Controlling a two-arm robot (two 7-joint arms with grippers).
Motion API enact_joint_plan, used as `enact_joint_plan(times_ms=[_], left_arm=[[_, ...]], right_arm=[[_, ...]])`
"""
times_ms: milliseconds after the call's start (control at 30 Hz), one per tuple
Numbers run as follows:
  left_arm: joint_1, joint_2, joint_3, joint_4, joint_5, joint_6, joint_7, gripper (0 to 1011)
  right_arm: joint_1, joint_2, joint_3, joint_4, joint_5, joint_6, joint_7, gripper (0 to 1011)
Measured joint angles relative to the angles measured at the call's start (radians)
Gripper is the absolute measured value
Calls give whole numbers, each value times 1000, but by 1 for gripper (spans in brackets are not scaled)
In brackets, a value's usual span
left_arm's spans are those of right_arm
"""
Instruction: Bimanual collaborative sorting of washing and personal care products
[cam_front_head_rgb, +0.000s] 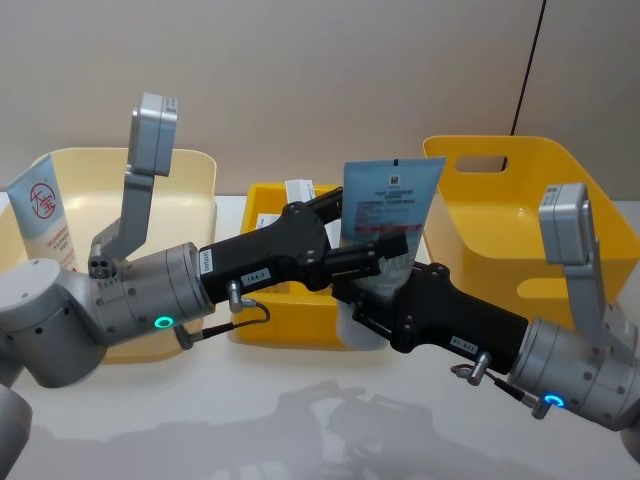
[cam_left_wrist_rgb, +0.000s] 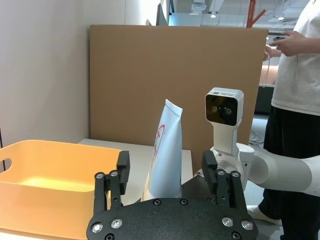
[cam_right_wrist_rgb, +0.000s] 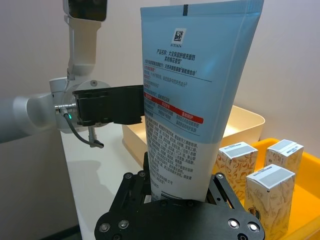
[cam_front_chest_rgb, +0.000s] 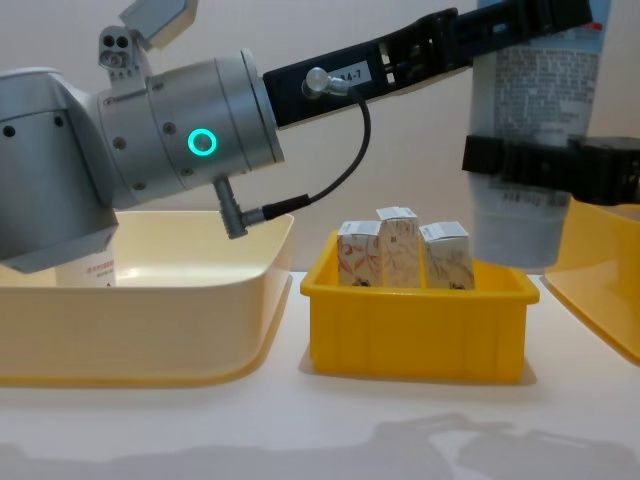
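From the head view we see the held tube (cam_front_head_rgb: 392, 195) upright over the small yellow bin (cam_front_head_rgb: 262, 325). Its lower end is clamped in the right gripper (cam_front_head_rgb: 372, 290), and the left gripper (cam_front_head_rgb: 352, 232) reaches in from the left at mid-height. The cream bin (cam_front_head_rgb: 195, 175), with a second tube (cam_front_head_rgb: 40, 215) leaning at its far left edge, sits close on the left, and the large yellow bin (cam_front_head_rgb: 520, 220) sits close on the right. In the left wrist view we find the left fingers (cam_left_wrist_rgb: 122, 172) spread wide on either side of the tube, with a gap showing on both sides. The right wrist view shows the right jaws closed on the tube's base, with three cartons (cam_right_wrist_rgb: 235, 160) just beyond it. From the chest view the tube's lower end hangs at the small bin's right rear corner, about level with the rim; we cannot tell whether it touches. Bare table (cam_front_chest_rgb: 300, 430) lies open in front of the bins.
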Motion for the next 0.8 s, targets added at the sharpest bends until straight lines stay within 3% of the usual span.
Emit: enact_joint_plan(times_ms=[33,200,467,800], left_arm=[[0,0,0,0,0,0,0,900],[0,0,0,0,0,0,0,997],[0,0,0,1,0,0,1,1000],[0,0,0,1,0,0,1,1000]], right_arm=[[0,0,0,0,0,0,0,419],[0,1,0,0,0,-1,0,419],[-17,13,8,-7,7,-14,0,419],[-84,48,57,-38,25,-45,-29,419]])
